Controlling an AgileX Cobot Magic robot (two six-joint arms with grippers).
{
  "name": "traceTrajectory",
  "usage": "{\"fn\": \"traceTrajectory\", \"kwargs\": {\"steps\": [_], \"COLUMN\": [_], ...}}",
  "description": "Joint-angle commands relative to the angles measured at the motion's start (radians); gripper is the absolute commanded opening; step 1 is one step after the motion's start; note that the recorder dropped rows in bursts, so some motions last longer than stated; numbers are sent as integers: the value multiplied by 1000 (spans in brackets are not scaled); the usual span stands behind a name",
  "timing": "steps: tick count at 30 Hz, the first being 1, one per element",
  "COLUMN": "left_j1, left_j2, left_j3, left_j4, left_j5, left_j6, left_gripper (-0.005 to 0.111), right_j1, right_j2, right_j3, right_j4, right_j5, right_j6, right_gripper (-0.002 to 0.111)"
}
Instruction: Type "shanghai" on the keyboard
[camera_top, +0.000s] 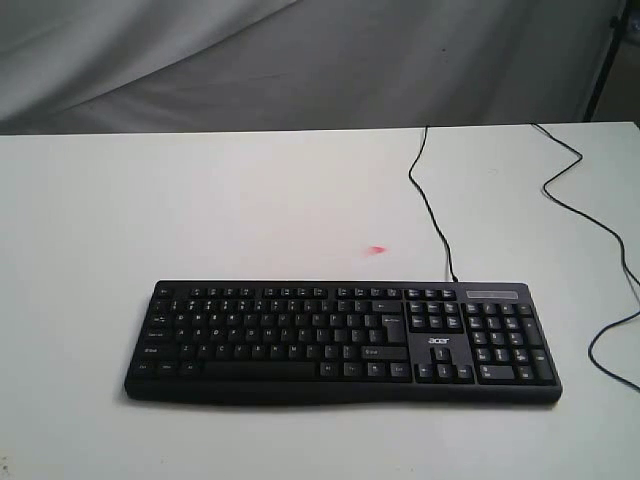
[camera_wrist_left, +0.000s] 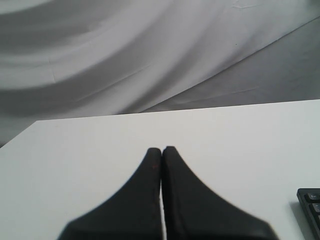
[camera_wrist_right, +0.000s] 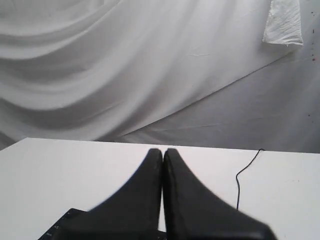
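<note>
Closest to my two wrist cameras are the grippers themselves. The left gripper (camera_wrist_left: 161, 150) has its jaws pressed together tip to tip with nothing between them, and it hangs over bare white surface (camera_wrist_left: 100, 150). The right gripper (camera_wrist_right: 163, 151) reads the same: jaws closed flat against each other, gripping nothing. Neither arm shows in the exterior view.

The white surface (camera_top: 250, 200) fills most of that view, with grey draped fabric (camera_top: 300, 60) hanging behind its far edge. The keyboard (camera_top: 340, 340) lies flat near the front edge, roughly parallel to it, with the number pad on the right-hand side of the exterior view and the small white acer logo (camera_top: 439, 342) above the arrow keys. From the left wrist I catch only one corner of it (camera_wrist_left: 311, 202), apart from the gripper. From the right wrist a strip of key rows (camera_wrist_right: 60, 231) shows, partly hidden behind the fingers.

A thin black cable (camera_top: 425, 205) leaves the keyboard's back edge above the number pad and snakes away to the far edge. A second run of black cable (camera_top: 590, 215) wanders along the right side, and I cannot tell whether it is the same lead. A small reddish spot (camera_top: 377, 250) sits on the surface just behind the keyboard.
</note>
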Motion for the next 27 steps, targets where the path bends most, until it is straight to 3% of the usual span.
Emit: {"fn": "traceTrajectory", "kwargs": {"steps": [1, 4, 7, 19, 27], "left_j1": [-4, -4, -4, -4, -4], "left_j2": [3, 3, 3, 3, 3], "left_j3": [5, 5, 5, 5, 5], "left_j4": [-1, -1, -1, -1, -1], "left_j5": [-5, -5, -5, -5, -5], "left_j6": [-3, -3, -3, -3, -3], "left_gripper": [1, 1, 1, 1, 1], "right_j1": [-36, -43, -43, -43, -68], "right_j2": [-52, -90, -95, -97, -141], "right_j3": [2, 2, 2, 2, 6], "right_j4": [-103, -256, -358, -561, -576], "right_j5": [34, 90, 122, 133, 126], "right_j6": [48, 256, 329, 318, 224], "right_gripper": [0, 0, 0, 0, 0]}}
